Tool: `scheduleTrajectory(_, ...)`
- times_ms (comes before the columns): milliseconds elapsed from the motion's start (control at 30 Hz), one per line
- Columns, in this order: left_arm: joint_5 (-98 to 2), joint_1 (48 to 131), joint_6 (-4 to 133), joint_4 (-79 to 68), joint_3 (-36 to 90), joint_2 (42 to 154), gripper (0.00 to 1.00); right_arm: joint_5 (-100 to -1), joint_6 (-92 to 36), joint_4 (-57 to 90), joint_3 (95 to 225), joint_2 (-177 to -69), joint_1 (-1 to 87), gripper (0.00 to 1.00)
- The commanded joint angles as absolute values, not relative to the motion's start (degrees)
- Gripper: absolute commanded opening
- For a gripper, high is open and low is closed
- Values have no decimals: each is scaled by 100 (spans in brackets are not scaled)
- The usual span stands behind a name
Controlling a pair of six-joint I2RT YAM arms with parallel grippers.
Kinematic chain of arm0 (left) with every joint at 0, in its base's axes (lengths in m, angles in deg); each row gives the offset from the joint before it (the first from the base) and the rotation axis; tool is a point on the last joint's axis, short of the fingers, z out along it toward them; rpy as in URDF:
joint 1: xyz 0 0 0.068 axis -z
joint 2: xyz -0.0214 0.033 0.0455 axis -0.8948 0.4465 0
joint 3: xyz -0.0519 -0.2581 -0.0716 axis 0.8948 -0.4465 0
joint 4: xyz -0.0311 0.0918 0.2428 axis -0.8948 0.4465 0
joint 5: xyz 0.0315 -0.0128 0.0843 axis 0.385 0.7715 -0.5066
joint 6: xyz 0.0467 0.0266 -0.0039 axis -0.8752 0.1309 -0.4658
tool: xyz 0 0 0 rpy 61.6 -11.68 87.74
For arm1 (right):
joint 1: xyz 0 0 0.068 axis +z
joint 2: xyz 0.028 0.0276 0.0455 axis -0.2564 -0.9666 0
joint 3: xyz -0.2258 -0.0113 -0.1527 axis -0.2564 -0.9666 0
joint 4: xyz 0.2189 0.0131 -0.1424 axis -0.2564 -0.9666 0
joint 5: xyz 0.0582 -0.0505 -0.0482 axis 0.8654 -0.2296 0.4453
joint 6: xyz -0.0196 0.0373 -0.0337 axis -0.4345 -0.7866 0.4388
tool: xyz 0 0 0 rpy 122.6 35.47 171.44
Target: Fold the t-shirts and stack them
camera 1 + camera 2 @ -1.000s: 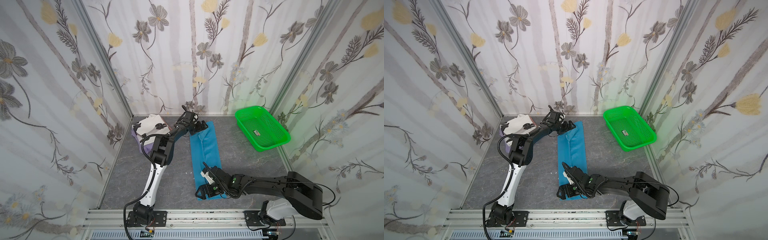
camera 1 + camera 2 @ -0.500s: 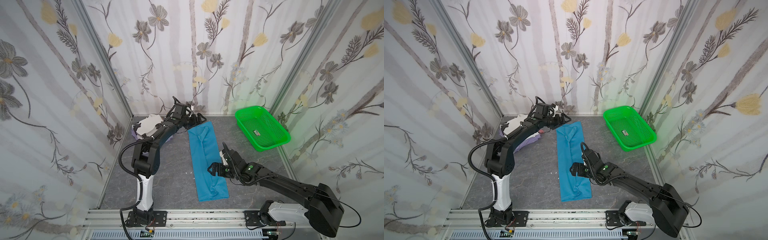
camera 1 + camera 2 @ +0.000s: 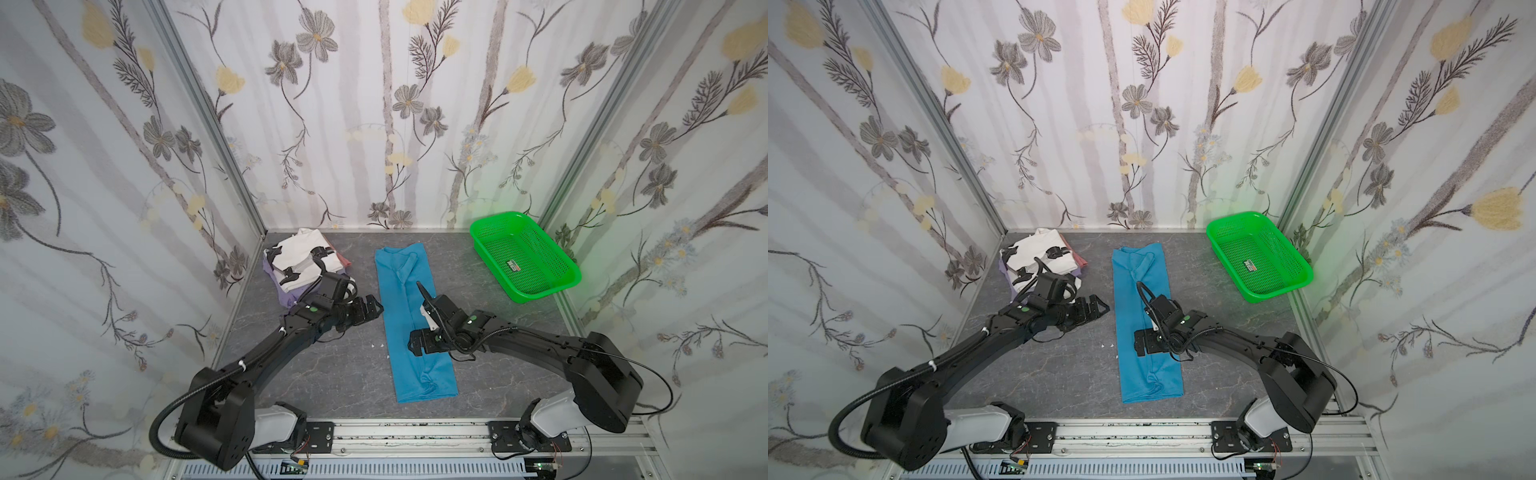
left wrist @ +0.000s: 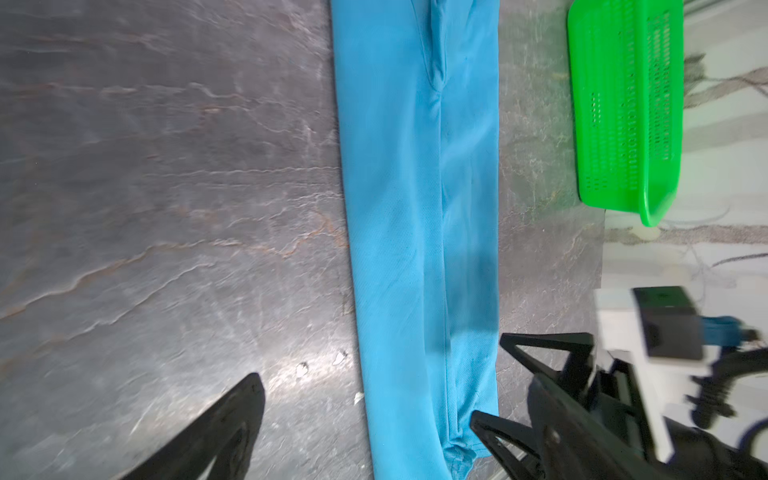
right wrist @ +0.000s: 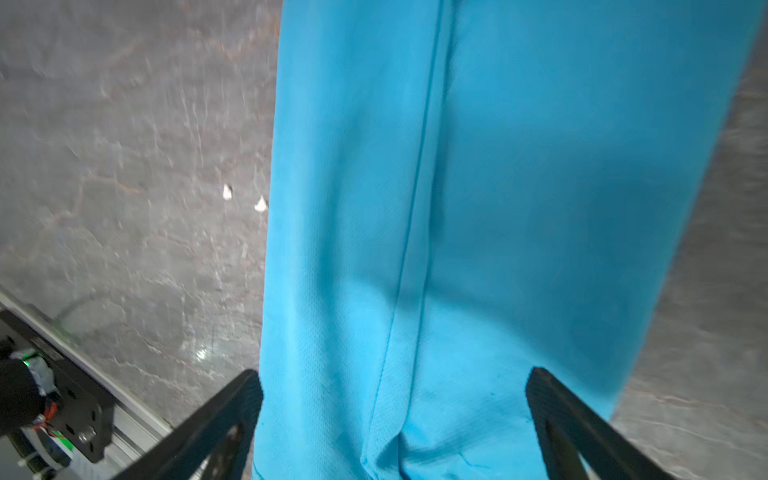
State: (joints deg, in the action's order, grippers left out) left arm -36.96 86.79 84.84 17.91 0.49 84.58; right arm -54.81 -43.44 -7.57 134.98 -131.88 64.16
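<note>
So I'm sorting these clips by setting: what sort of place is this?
Probably a lab robot booth, not a home: left arm and right arm bolted to a metal rail, wallpapered panels boxing in a grey tabletop, and a blue t-shirt laid flat for folding.

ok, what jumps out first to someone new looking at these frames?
A bright blue t-shirt, folded into a long strip, lies mid-table, with the open right gripper over it and the open left gripper beside it. A green mesh basket sits back right; a white printed t-shirt tops the stack back left.
</note>
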Motion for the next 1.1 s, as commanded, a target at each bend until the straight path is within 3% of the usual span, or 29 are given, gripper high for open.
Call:
scheduleTrajectory(0,-4419,8443,8662,2236,-138,7809,100,-5799,-4593,-770,13701,-13536,6598,100)
scheduleTrajectory(167,-4315,8081,8458,2648,-97,7364,100,-6750,-5081,-1415,14586,-14544,6903,100)
scheduleTrajectory(667,-3986,7702,8263,2714,-130,7099,100,-6654,-5806,-1137,16805,-16490,6325,100)
scheduleTrajectory(767,-3826,7693,8264,2581,-176,7083,100,-6458,-5791,-1002,16977,-16396,6327,100)
scheduleTrajectory(900,-2881,7853,8428,1823,-435,7432,100,-6158,-5790,-527,16410,-15587,6347,100)
scheduleTrajectory(1067,-2792,8884,8480,1373,-595,8032,100,-5845,-5448,-88,14858,-14209,6065,100)
